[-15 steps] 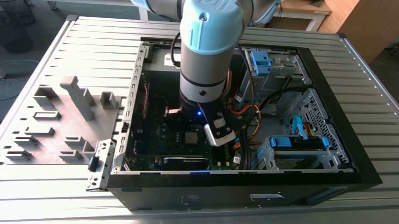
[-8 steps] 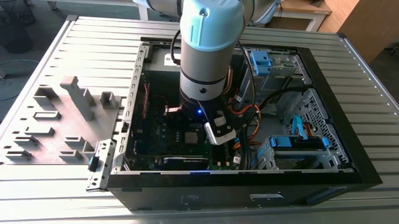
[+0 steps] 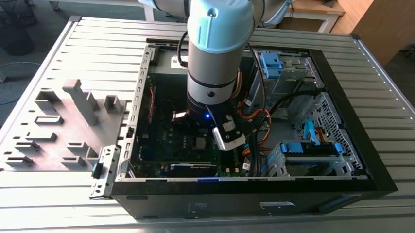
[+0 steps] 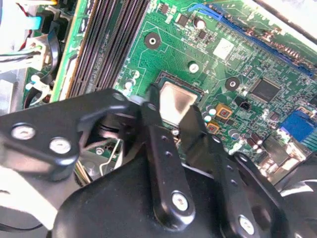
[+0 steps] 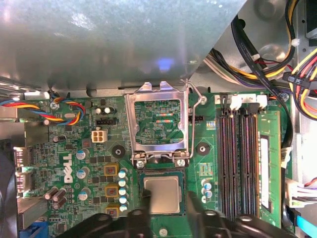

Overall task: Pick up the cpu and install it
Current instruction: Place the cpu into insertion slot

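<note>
From my end, the end effector (image 4: 172, 103) is down inside the computer case (image 3: 246, 194), right over the socket on the green motherboard (image 5: 99, 148). The cpu (image 5: 162, 195) lies flat in the socket, silver top up, just beside the metal retention frame (image 5: 131, 124), which is flipped open. The end effector straddles the chip in both wrist views, but I honestly can't tell if it's clamped on it or loose around it. The grey fixture tray (image 3: 58, 131) sits on the surface (image 3: 97, 48), at the exterior view's left of the case.
</note>
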`<state>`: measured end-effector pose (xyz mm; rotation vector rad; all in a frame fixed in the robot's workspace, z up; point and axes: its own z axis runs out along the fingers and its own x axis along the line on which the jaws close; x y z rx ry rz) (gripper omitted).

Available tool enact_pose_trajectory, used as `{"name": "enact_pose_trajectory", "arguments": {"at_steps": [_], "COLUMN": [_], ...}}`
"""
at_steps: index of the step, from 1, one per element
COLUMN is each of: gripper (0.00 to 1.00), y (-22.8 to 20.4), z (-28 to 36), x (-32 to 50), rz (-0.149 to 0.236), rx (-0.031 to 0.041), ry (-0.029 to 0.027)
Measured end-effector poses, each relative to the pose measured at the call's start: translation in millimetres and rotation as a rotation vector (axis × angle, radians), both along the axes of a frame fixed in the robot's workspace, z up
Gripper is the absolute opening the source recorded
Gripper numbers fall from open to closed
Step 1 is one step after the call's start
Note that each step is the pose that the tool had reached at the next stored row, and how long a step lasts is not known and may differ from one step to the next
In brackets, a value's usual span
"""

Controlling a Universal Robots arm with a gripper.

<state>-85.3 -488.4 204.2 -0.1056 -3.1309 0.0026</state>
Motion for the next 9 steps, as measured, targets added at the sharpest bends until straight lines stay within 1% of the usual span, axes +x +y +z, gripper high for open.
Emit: {"name": "enact_pose_trajectory", "arguments": {"at_steps": [1, 2, 3, 4, 6, 7, 8, 9], "gripper": [0.36, 0.36, 0.31, 0.31, 0.19, 0.19, 0.13, 0.11], "y": [0.0, 0.0, 0.0, 0.0, 0.0, 0.0, 0.0, 0.0], "z": [0.0, 0.0, 0.0, 0.0, 0.0, 0.0, 0.0, 0.0], "x": [0.0, 0.0, 0.0, 0.1, 0.1, 0.1, 0.1, 0.1], "rz": [0.0, 0.0, 0.0, 0.0, 0.0, 0.0, 0.0, 0.0], "rx": [0.0, 0.0, 0.0, 0.0, -0.0001, -0.0001, -0.0001, -0.0001], "ry": [0.0, 0.0, 0.0, 0.0, 0.0, 0.0, 0.0, 0.0001]}}
